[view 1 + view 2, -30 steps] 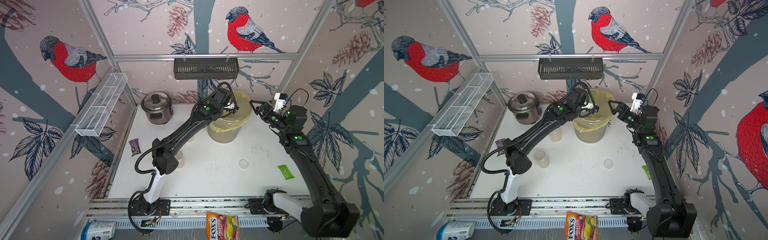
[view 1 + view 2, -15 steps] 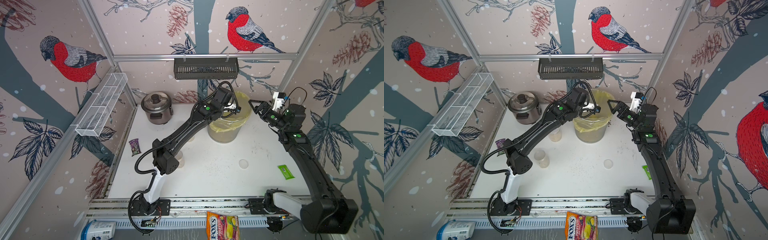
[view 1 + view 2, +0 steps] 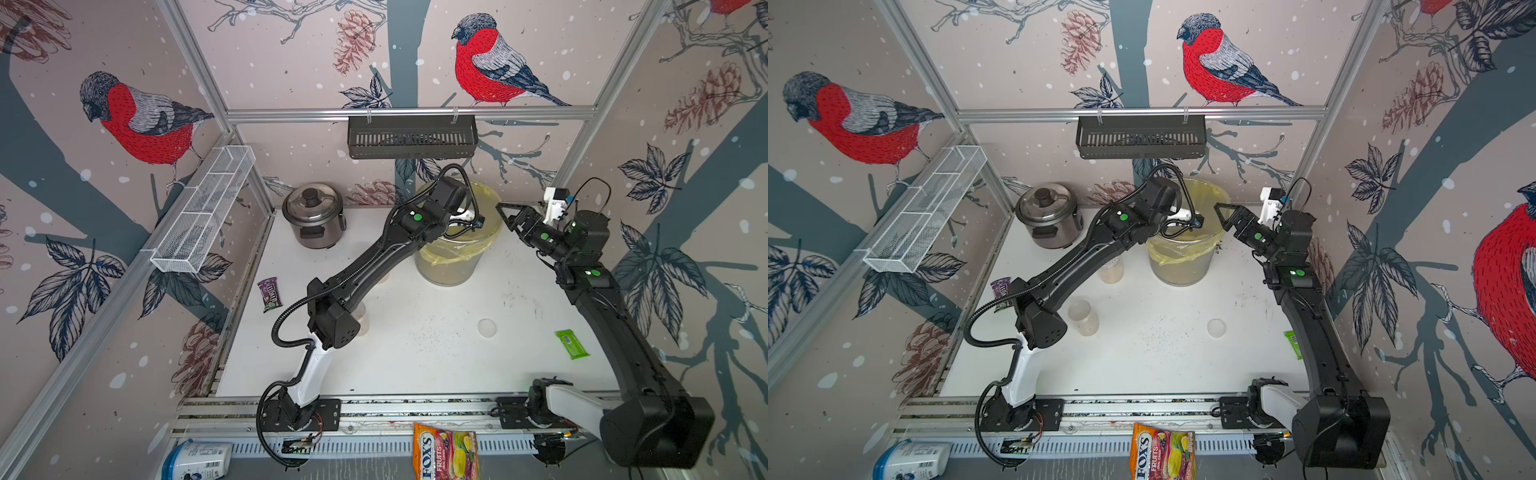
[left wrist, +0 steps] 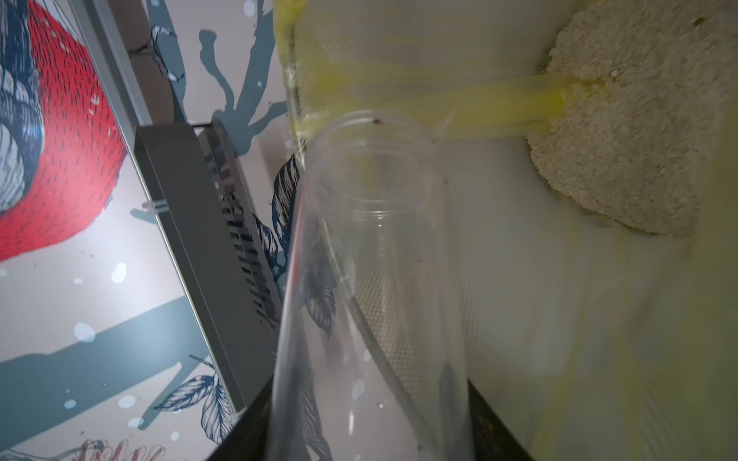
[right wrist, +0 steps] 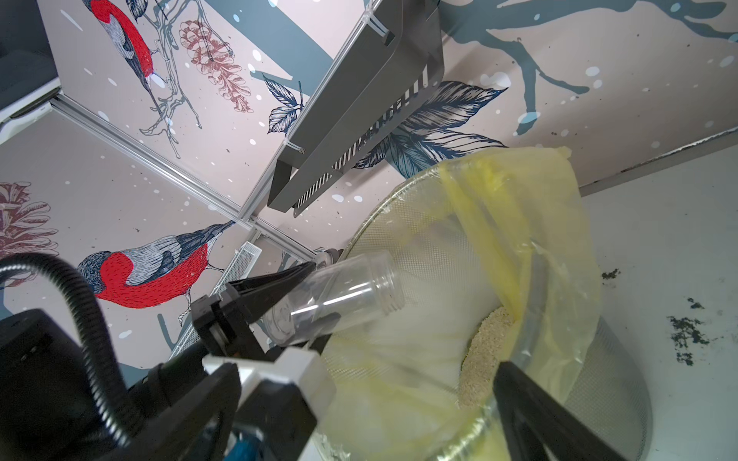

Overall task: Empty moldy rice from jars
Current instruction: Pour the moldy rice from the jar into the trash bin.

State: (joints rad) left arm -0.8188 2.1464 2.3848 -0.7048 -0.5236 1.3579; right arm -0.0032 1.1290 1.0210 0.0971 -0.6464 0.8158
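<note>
White tabletop, back middle: left gripper clamped on a clear lidless jar, tipped mouth-first over the yellow-bagged bin so moldy rice heaps in the liner; right gripper splayed wide, empty, just beside the rim, probably standing clear.

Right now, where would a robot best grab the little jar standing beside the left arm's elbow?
Probably mid-wall, jaws either side: the jar stands upright and round. Come from the bare table side, because the left arm's elbow crowds its other side.
</note>
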